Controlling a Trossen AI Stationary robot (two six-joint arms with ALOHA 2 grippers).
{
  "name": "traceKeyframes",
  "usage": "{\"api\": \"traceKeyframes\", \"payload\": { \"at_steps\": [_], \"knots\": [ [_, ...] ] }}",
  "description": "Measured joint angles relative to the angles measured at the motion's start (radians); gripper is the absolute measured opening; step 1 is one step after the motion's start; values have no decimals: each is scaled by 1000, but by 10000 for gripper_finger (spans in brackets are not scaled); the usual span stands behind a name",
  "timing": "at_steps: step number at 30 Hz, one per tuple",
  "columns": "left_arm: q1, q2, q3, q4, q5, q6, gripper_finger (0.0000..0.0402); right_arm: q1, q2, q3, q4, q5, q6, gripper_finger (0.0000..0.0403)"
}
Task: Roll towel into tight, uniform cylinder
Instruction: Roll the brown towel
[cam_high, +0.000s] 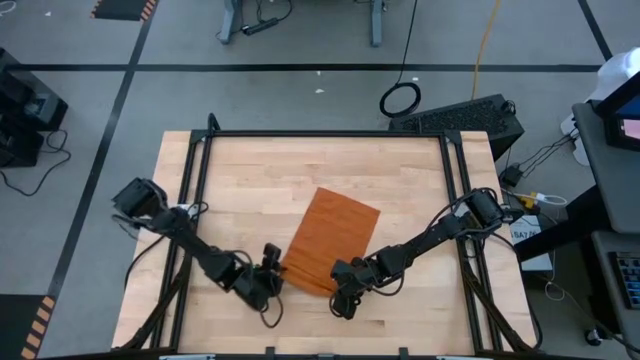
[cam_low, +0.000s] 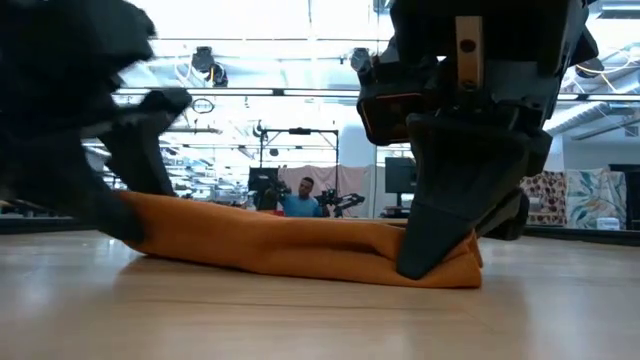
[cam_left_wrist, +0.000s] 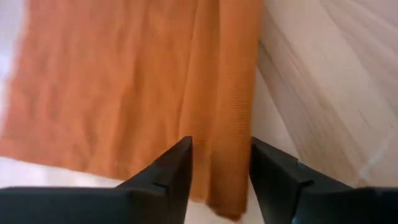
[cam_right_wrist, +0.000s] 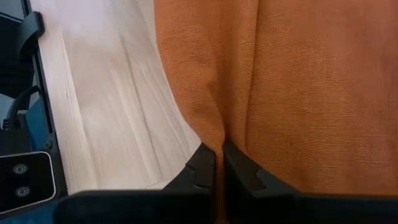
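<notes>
The rust-orange towel (cam_high: 335, 232) lies flat on the wooden table, turned at a slant. Its near edge is folded over into a thick ridge (cam_low: 300, 255). My left gripper (cam_high: 272, 272) is at the left end of that near edge. It is open, with one finger on each side of the folded ridge (cam_left_wrist: 221, 124). My right gripper (cam_high: 345, 290) is at the right end of the near edge and is shut on the towel (cam_right_wrist: 311, 74). No white tag shows. My left gripper has the folded near edge (cam_left_wrist: 224, 155) between its spread fingers; I cannot tell whether they touch it. My right gripper pinches a raised fold of the towel's near edge (cam_right_wrist: 219, 134) between its two fingers, near the right corner (cam_low: 455, 265). The fingers slant down from the near side. The rest of the towel lies on the table.
Black frame rails (cam_high: 200, 160) run along the table's left, right and far sides. Bare wood (cam_high: 250, 180) lies beyond and beside the towel. A person (cam_low: 300, 205) shows far back in the room in the low view.
</notes>
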Motion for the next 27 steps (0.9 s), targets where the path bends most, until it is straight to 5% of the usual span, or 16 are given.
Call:
{"api": "traceKeyframes", "payload": {
  "at_steps": [8, 14, 20, 27],
  "knots": [
    [125, 0, 0, 13, 279, 6, 16, 4, -3, 0, 3, -32, -91, 3],
    [154, -1, 40, 23, 617, -162, 6, 44, -36, 13, -19, -1, -219, 7],
    [201, -1, 53, 10, 653, -259, 4, 126, -80, 60, -100, 178, -436, 70],
    [321, -1, 27, 12, 759, -349, 2, 242, -84, 68, -200, 508, -496, 160]
  ]
}}
